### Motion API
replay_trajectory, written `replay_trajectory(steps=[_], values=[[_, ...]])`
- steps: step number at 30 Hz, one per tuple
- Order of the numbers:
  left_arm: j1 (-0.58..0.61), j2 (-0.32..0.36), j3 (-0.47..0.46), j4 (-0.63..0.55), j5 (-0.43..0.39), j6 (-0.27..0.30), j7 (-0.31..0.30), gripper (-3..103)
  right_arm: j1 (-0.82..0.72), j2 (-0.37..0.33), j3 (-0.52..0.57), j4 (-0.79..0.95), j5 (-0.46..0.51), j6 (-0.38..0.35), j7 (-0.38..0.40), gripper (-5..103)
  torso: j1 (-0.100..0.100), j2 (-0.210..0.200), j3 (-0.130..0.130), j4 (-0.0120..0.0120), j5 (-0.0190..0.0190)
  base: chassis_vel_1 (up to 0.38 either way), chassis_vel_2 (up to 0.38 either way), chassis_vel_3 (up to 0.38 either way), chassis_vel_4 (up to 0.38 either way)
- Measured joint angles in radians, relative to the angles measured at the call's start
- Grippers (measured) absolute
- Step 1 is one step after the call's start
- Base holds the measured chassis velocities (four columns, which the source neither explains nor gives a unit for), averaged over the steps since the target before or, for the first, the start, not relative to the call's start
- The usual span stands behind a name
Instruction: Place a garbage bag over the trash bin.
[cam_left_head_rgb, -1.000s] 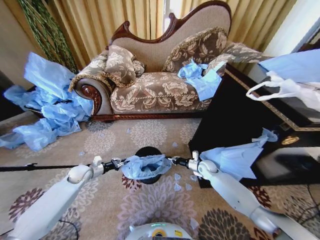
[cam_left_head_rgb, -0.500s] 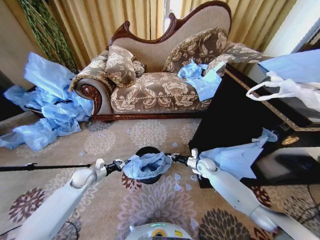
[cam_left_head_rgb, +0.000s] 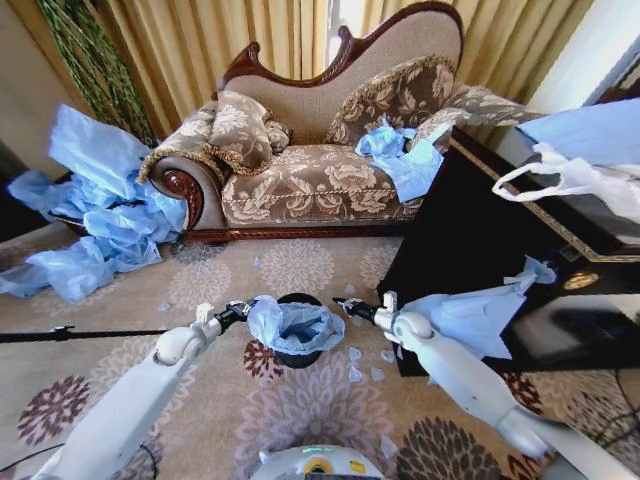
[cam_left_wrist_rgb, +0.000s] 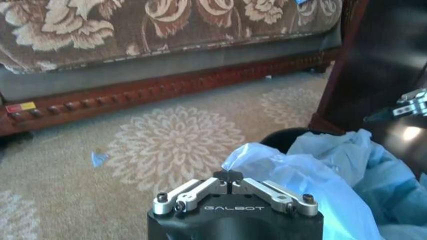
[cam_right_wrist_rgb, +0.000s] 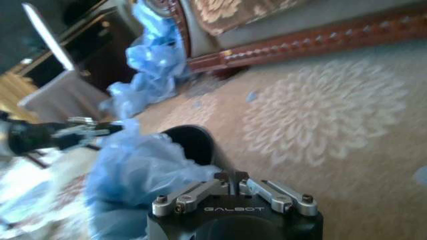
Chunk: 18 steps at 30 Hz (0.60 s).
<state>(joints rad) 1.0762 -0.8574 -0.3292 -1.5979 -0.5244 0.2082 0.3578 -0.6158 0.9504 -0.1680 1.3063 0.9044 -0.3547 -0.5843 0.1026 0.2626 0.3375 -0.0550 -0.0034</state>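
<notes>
Only the left pincer (cam_left_head_rgb: 243, 311) clamps a rim edge of the garbage bag (cam_left_head_rgb: 292, 325) above the trash bin (cam_left_head_rgb: 297, 300). Risk: thin film slipping or tearing if stretched unevenly, missing the bin's rim.

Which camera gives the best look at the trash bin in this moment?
The head view: the trash bin stands on the carpet between the left gripper and right gripper, with the garbage bag draped over its mouth. Both wrist views show just a dark arc of rim behind the bag.
</notes>
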Motion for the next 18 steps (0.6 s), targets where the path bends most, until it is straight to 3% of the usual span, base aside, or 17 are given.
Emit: replay_trajectory(steps=[1,3,7,9,11,15,16,18], values=[[0.003,0.001,0.000,0.000,0.003,-0.001,0.005,0,-0.002,-0.008,0.003,-0.002,0.000,-0.013,-0.022,8,0.000,0.000,0.000,0.0000,-0.0001,0.000,0.000,0.000,0.000],[0.005,0.002,-0.001,0.001,0.004,-0.002,0.008,0,-0.003,-0.014,0.004,-0.009,-0.011,-0.016,-0.042,8,0.000,0.000,0.000,-0.0002,-0.0001,0.000,0.000,0.000,0.000],[0.008,0.003,-0.001,0.004,0.005,-0.005,0.019,0,0.001,-0.008,-0.006,-0.061,-0.104,0.006,-0.110,30,0.000,0.000,0.000,-0.0003,0.0001,0.000,0.000,0.000,0.000],[0.008,0.003,-0.001,0.004,0.004,-0.006,0.021,0,0.004,-0.005,-0.007,-0.072,-0.128,0.010,-0.129,30,0.000,0.000,0.000,-0.0001,0.0001,0.000,0.000,0.000,0.000],[0.009,0.004,-0.001,0.004,0.003,-0.007,0.027,0,0.016,0.007,-0.012,-0.108,-0.200,0.023,-0.188,41,0.000,0.000,0.000,-0.0001,-0.0001,0.000,0.000,0.000,0.000],[0.010,0.004,-0.001,0.003,0.002,-0.009,0.034,0,0.028,0.027,-0.019,-0.139,-0.246,0.039,-0.218,51,0.000,0.000,0.000,-0.0003,0.0001,0.000,0.000,0.000,0.000],[0.011,0.003,-0.001,0.004,0.002,-0.010,0.037,0,0.036,0.037,-0.026,-0.149,-0.258,0.044,-0.222,62,0.000,0.000,0.000,-0.0002,0.0000,0.000,0.000,0.000,0.000],[0.012,0.002,-0.001,0.005,0.002,-0.011,0.039,0,0.041,0.041,-0.031,-0.154,-0.264,0.047,-0.225,62,0.000,0.000,0.000,-0.0001,-0.0002,0.000,0.000,0.000,0.000]])
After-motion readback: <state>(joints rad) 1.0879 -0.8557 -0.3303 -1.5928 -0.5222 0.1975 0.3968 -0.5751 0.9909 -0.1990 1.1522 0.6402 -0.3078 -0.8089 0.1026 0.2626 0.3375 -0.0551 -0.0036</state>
